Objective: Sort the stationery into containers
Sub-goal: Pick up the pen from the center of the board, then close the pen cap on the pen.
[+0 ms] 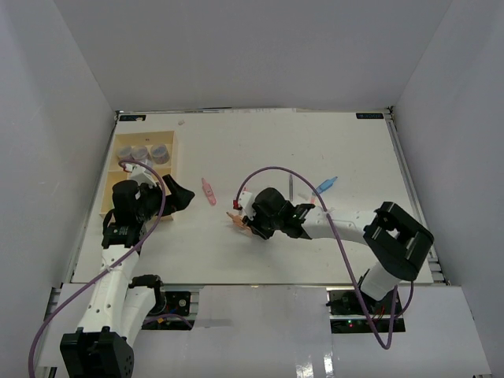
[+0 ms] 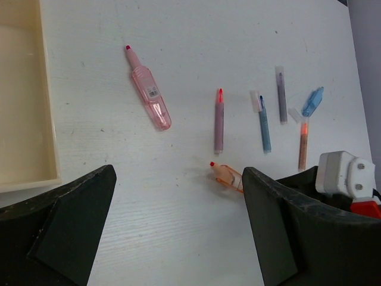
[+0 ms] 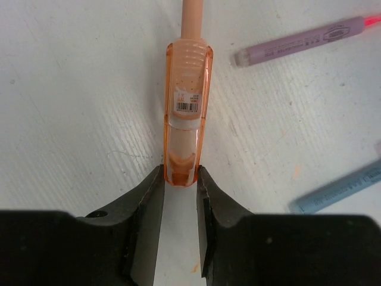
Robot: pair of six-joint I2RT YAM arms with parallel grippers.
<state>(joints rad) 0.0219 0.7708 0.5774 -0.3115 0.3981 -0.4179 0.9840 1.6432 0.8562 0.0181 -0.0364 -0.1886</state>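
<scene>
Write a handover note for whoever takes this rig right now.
Left gripper open, empty, beside the tray.
Right gripper shut on the orange pen, gripping its end.
Done: three pots sit in the tray's far section.
Left: orange pen, pink pen, purple pen and the other pens to its right, all outside the tray.

A barcode sticker (image 3: pixel 187 107) marks the orange marker (image 3: pixel 189 59); its print is unreadable.

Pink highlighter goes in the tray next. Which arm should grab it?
Left. The left tool is open and empty, beside the tray and near the pink highlighter; the right tool is shut on the orange highlighter.
</scene>
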